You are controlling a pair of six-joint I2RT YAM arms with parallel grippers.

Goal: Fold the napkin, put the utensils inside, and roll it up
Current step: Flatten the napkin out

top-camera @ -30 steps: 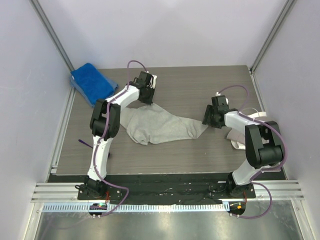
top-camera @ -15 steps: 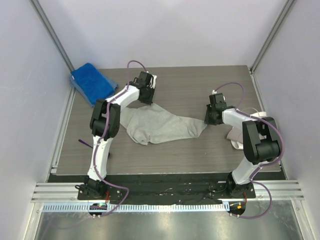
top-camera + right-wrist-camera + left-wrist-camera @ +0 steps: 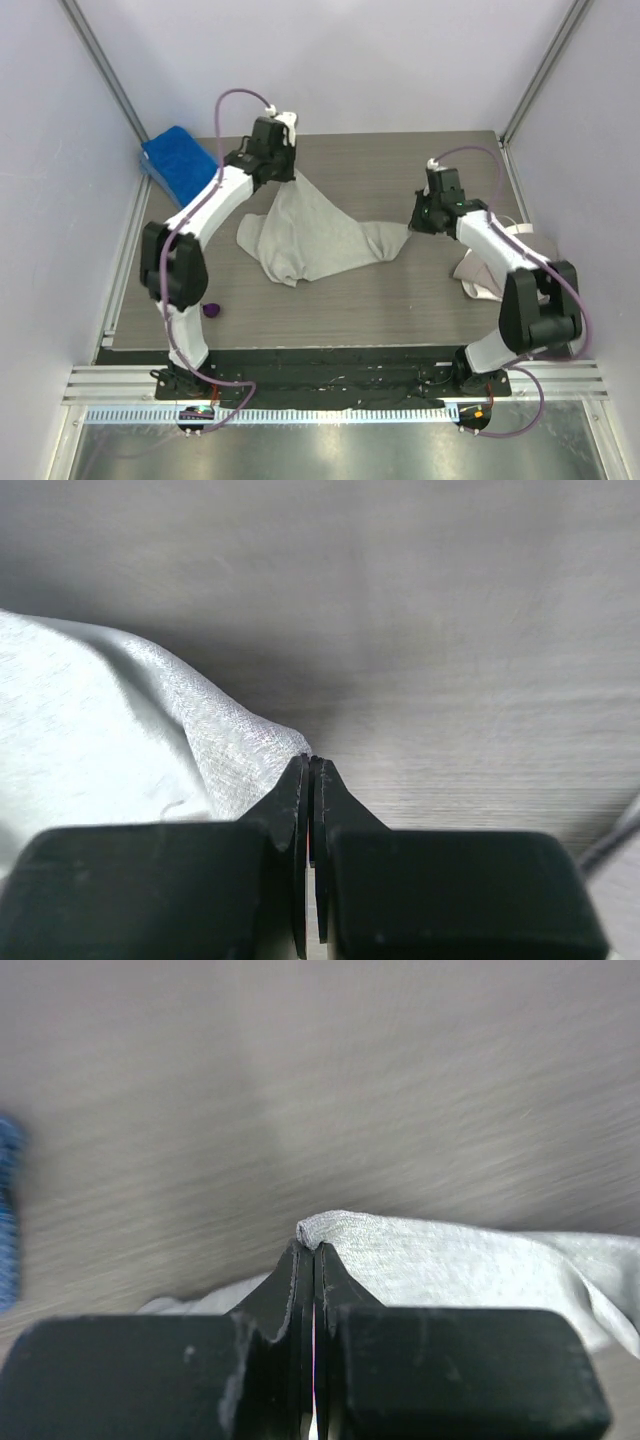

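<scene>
The light grey napkin lies crumpled mid-table. Its far corner is pulled up into a peak, and my left gripper is shut on that peak. In the left wrist view a small fold of the napkin bulges past the tips of the left gripper. My right gripper is shut at the napkin's right corner. In the right wrist view the cloth runs in beside the closed right gripper. The round purple head of the utensil shows near the front left, its handle hidden behind my left arm.
A bright blue towel lies at the back left corner. A beige-grey cloth with a white edge sits at the right side under my right arm. Grey walls close in the table on three sides.
The left arm swung back and left, lifting the napkin's far corner into a peak. The right gripper closed at the right corner and drew it slightly back. The utensil's head came into view.
</scene>
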